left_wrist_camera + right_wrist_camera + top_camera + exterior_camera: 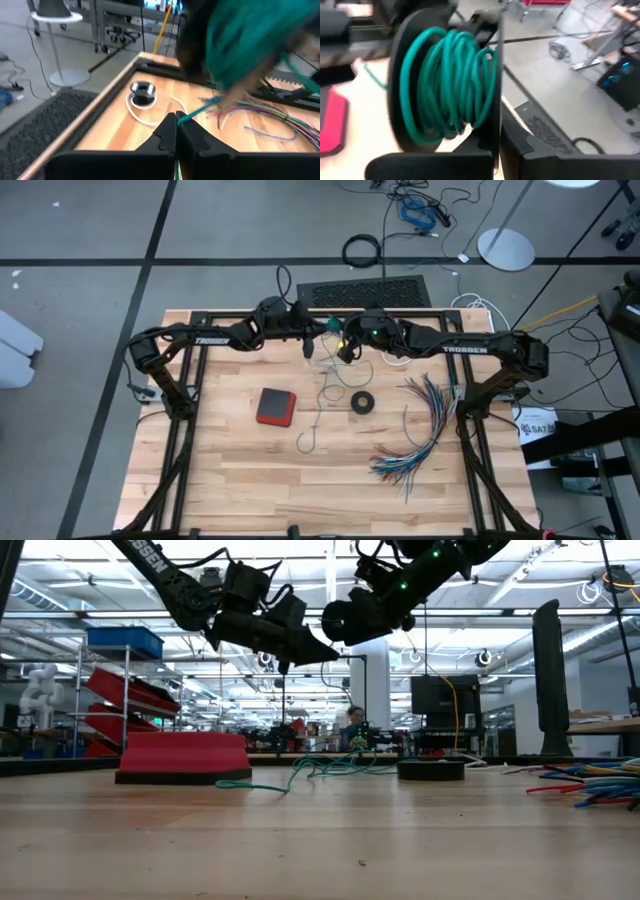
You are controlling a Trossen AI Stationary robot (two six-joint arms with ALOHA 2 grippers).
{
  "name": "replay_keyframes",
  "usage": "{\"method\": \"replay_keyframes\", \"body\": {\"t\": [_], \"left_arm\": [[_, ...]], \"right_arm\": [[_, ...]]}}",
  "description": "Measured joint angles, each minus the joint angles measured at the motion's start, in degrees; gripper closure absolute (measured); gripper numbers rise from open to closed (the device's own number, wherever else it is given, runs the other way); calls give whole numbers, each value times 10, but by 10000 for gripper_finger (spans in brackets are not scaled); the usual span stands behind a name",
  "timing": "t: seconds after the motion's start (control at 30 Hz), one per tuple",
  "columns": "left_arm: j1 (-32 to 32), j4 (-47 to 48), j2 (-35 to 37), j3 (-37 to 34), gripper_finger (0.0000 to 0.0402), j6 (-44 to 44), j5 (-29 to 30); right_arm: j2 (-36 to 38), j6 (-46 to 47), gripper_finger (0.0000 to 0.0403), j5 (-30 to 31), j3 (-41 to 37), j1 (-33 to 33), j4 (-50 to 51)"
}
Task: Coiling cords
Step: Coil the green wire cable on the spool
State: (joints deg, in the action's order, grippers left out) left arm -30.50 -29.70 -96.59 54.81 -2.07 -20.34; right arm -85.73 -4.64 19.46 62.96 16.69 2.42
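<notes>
Overhead, two dark arms meet above the far middle of a wooden counter [230, 480]. The right jaws [496, 145] are closed on a black spool [400, 90] wound with many turns of teal-green cord [447, 85] — more of that cord trails down and lies in loose loops on the counter. The left jaws [176, 131] are pinched together on the teal strand, just beside the spool. A white cord [137, 115] curls around a small round black-and-white piece [142, 92] near the far edge. Also on the counter: a red pad [275, 407], a black ring [362, 402] and fanned multicoloured wires [420, 435].
</notes>
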Motion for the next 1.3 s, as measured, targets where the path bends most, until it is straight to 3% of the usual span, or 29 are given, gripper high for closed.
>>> {"method": "replay_keyframes", "body": {"t": [0.43,0.63,0.9,1.03,1.17,1.3], "left_arm": [[-12,6,3,0,392,73,-24],[-8,1,2,0,389,86,-7],[-1,-4,-24,0,307,85,20],[-4,-56,-53,0,285,45,-18],[-3,-145,-93,0,283,-19,-74],[-1,-211,-131,0,283,-53,-94]], "right_arm": [[26,7,403,-29,0,-1,78],[29,-5,403,-31,0,-3,58],[31,-10,403,-38,0,-6,42],[38,-18,403,-34,0,-11,39],[48,-21,403,-34,0,-12,34],[58,-24,403,-29,0,-11,33]]}}
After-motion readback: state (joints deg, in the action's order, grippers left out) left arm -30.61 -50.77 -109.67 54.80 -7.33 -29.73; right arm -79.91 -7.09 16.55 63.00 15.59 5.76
